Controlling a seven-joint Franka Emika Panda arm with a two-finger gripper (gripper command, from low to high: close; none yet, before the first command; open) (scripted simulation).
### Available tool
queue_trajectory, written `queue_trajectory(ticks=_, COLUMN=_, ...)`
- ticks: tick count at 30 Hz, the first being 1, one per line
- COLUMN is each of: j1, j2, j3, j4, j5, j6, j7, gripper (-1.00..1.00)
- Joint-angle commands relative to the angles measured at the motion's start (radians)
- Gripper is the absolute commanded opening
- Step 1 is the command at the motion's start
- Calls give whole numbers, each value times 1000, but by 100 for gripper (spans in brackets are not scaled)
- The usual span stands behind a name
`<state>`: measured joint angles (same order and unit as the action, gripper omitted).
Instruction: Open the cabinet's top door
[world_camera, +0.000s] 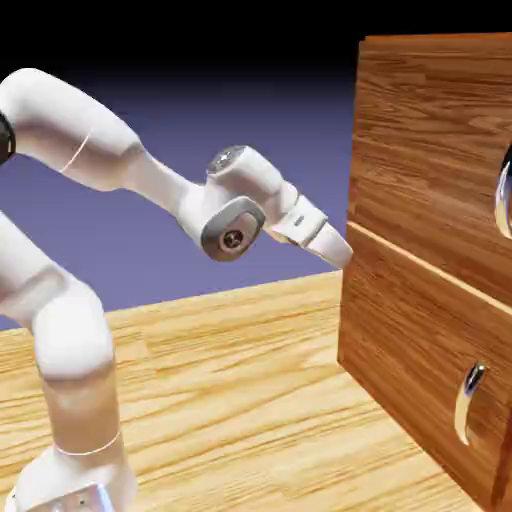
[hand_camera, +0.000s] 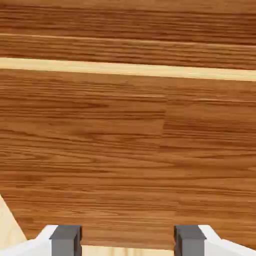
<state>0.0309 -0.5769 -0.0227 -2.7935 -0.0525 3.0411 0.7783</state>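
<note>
Because nothing lies between its two small grey fingertips (hand_camera: 66, 241), the white two-finger hand (hand_camera: 128, 241) has them standing well apart, probably so that they can later pass either side of a handle. It points slightly downward at the reddish-brown wood-grain cabinet (world_camera: 395, 330), near the pale strip (world_camera: 430, 267) between the two door panels, which looks like a waypoint rather than a place to grip. Behind it the white jointed arm (world_camera: 165, 185) is bent well above the pale wooden surface (world_camera: 230, 350), presumably to keep reach in reserve for pulling. The task's door, the larger upper panel (world_camera: 430, 130), is above that strip and looks closed; its curved silver handle (world_camera: 503, 205) is well apart from the hand, at the exterior view's right edge, so the next move would be up and along toward it. The lower panel's curved silver handle (world_camera: 463, 405) is not the one wanted. The upper handle is partly cut off there, and the hand view shows no handle at all, just wood grain. Whether the hand touches the cabinet is hard to tell: in the exterior view its end meets the cabinet's outline, and the grey tips cannot be made out.
</note>
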Motion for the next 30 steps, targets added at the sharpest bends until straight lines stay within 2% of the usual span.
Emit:
queue_trajectory(ticks=1, j1=16, j2=-6, j3=-19, j4=14, j5=-44, j6=3, j7=31, gripper=0)
queue_trajectory(ticks=30, j1=469, j2=-172, j3=-565, j4=410, j5=-1305, j6=101, j7=926, gripper=0)
